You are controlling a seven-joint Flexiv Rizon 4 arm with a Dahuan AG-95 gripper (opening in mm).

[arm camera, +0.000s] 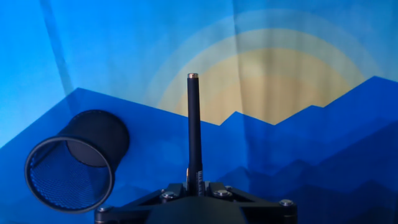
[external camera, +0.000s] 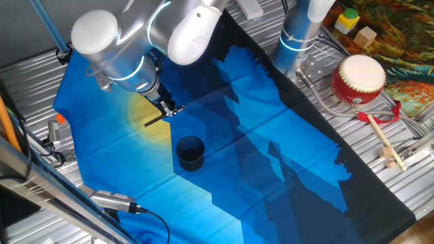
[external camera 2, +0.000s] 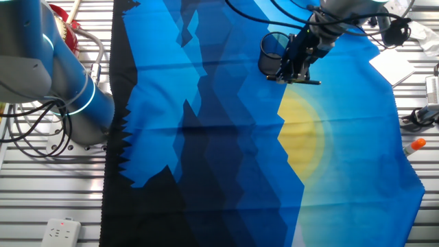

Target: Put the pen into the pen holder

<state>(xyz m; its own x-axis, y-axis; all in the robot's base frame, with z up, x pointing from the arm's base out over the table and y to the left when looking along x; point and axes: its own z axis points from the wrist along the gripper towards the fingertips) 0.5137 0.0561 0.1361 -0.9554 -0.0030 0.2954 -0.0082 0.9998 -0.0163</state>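
A ribbed silver metal table (external camera: 41,71) carries a large blue cloth printed with dark mountain shapes and a pale yellow sun (external camera: 203,135). At the far right stands a red-and-white drum (external camera: 358,79), a wooden drumstick with a red strap by its end near it. A white power strip (external camera 2: 60,232) lies at the other view's near left.

Open blue cloth is lying all around the small dark mesh cylindrical pen holder (external camera: 190,152), so its round mouth is staying unblocked from above. The red-and-white drum (external camera: 358,79) and wooden drumstick (external camera: 382,140) are sitting close together at the bench's (external camera: 30,81) far edge.
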